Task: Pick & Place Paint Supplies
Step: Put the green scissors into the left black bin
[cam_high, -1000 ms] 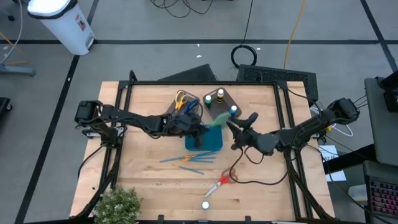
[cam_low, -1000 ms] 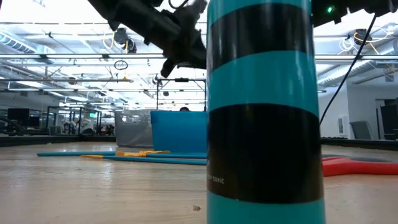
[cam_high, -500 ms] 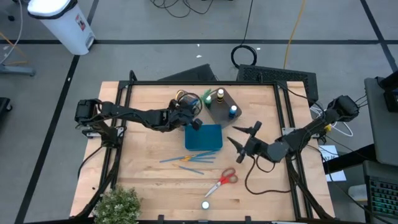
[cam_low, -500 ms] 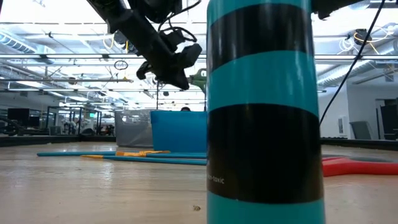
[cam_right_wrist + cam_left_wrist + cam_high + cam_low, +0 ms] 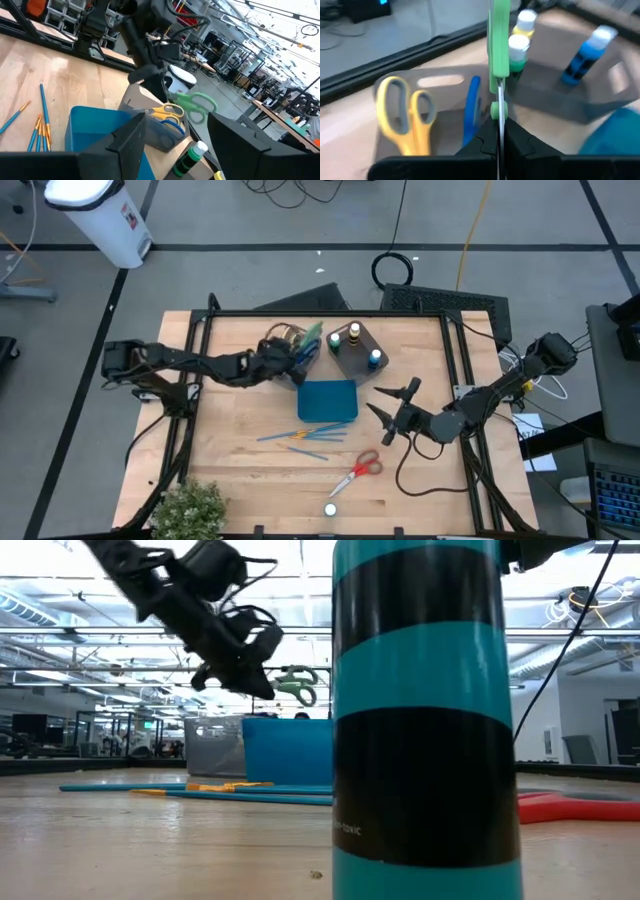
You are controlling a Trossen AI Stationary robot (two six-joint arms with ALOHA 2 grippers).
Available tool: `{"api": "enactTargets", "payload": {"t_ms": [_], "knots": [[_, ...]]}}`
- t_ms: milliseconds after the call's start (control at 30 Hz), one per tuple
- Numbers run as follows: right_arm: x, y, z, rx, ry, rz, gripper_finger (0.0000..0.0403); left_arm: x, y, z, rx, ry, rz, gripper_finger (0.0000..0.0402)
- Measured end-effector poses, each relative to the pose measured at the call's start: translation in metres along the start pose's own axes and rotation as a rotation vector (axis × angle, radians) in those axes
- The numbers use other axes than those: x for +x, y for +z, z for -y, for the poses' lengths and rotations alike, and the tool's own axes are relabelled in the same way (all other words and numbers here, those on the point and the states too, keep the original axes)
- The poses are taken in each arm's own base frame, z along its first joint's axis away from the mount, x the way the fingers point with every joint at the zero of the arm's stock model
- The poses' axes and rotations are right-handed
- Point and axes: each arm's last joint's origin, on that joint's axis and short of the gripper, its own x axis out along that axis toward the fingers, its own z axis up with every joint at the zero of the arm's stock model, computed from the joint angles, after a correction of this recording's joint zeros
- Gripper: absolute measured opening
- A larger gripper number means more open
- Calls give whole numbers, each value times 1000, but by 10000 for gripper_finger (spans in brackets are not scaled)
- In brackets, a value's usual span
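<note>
Green scissors point(image 5: 498, 55) sit clamped by the blades in my left tool point(image 5: 292, 357), fingers closed on them, handles pointing away from the wrist. I read the tool as raised above the left bin point(image 5: 285, 343) near the worktop's far edge; the low view shows the scissors point(image 5: 296, 683) well clear of the surface. That bin already holds yellow scissors point(image 5: 402, 112) and blue scissors point(image 5: 471, 109). The right bin point(image 5: 357, 350) beside it carries three bottles point(image 5: 375, 358).

My right tool point(image 5: 390, 402) hangs over the worktop's right half, just right of the teal tray point(image 5: 327, 400), fingers spread wide and gripping nothing.

Brushes point(image 5: 300, 436) lie flat on the worktop point(image 5: 230, 470) in front of the tray. Red scissors point(image 5: 358, 471) lie nearer the front edge, and one bottle point(image 5: 330, 508) stands at the front edge.
</note>
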Motion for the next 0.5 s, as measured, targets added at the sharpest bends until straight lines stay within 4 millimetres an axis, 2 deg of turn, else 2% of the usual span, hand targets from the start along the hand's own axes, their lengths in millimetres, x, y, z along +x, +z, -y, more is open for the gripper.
{"api": "enactTargets", "payload": {"t_ms": [100,267,500], "knots": [[1,0,0,3,-2,1,202,-4,-16,-12,-63,-61,43,4],[1,1,1,9,-4,3,199,-6,-38,-24,-142,-57,48,4],[1,1,1,8,-4,3,200,-6,-43,-28,-148,-28,39,5]]}}
